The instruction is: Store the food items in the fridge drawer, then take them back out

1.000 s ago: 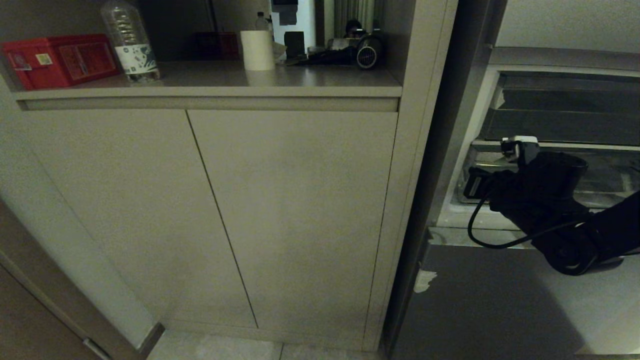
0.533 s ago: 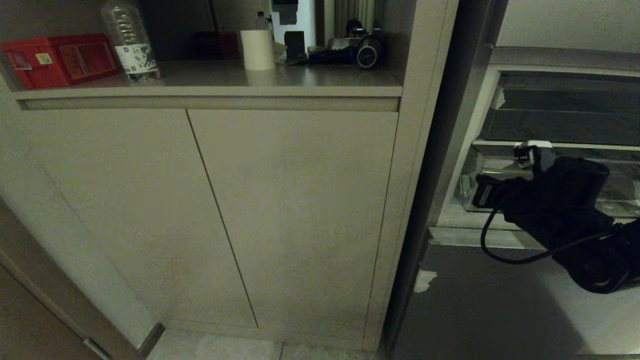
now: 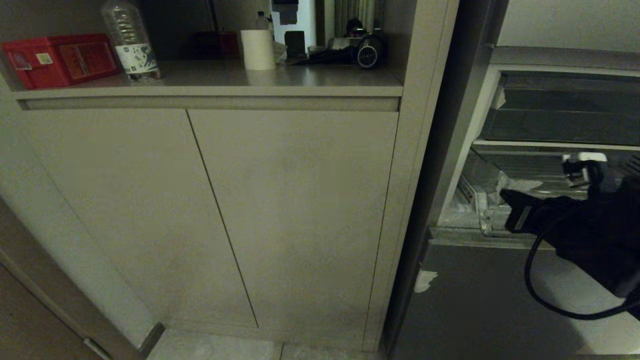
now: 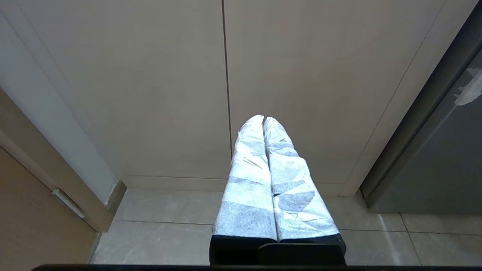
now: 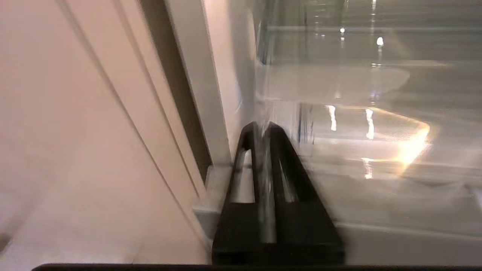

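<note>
The fridge drawer [image 3: 482, 217] is a clear bin low in the open fridge, and its front left corner sticks out past the fridge sill. My right arm [image 3: 585, 230] reaches in front of it and its black fingers show at the drawer's front in the head view. In the right wrist view my right gripper [image 5: 263, 126] has only a narrow slit between its black fingers, with the drawer's [image 5: 339, 82] clear front edge caught at the tips. No food items are in view. My left gripper [image 4: 263, 118], wrapped in white tape, is shut and empty, and it hangs parked before the cabinet doors.
Beige cabinet doors [image 3: 290, 215] fill the left. The counter above holds a red box [image 3: 60, 60], a clear bottle [image 3: 130, 42] and a paper roll [image 3: 257, 50]. A shallower tray [image 3: 560, 125] sits over the drawer. The grey lower fridge door [image 3: 500, 300] lies below.
My right arm has drawn back, to the right and downward in the head view. The clear drawer's front corner has slid out of the fridge with it. The left arm has not moved.
</note>
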{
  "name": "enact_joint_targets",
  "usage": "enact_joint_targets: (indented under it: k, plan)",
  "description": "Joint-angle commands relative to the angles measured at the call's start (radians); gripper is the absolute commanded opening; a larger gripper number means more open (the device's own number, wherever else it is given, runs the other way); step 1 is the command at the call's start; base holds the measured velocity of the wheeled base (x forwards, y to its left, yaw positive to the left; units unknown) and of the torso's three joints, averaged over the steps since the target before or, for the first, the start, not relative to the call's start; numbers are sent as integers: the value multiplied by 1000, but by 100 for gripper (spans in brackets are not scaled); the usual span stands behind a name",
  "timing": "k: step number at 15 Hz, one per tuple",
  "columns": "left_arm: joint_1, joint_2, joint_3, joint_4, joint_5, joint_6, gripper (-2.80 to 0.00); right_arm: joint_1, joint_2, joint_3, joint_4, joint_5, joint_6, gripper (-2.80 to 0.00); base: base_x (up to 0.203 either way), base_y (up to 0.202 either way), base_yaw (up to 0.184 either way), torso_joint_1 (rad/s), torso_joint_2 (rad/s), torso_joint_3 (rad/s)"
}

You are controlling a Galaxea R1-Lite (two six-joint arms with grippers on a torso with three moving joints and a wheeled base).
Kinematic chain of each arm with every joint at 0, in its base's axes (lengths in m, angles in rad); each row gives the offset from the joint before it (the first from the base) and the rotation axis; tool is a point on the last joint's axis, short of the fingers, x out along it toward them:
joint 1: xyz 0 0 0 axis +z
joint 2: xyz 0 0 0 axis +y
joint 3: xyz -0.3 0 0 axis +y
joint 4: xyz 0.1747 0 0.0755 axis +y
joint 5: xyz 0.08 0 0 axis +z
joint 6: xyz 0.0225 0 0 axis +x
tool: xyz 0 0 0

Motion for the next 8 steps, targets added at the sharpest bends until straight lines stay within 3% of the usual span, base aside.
enact_joint_targets:
  k: [1,6,8]
  plan:
    - [0,1,0,0,0,0,-280,1,-103,75,3,-2,2,0,0,0,0,0,0,0]
    - [0,1,0,0,0,0,-280,-1,-259,160,7,-3,22,0,0,0,0,0,0,0]
    - [0,1,0,0,0,0,-280,-1,-285,131,14,-6,18,0,0,0,0,0,0,0]
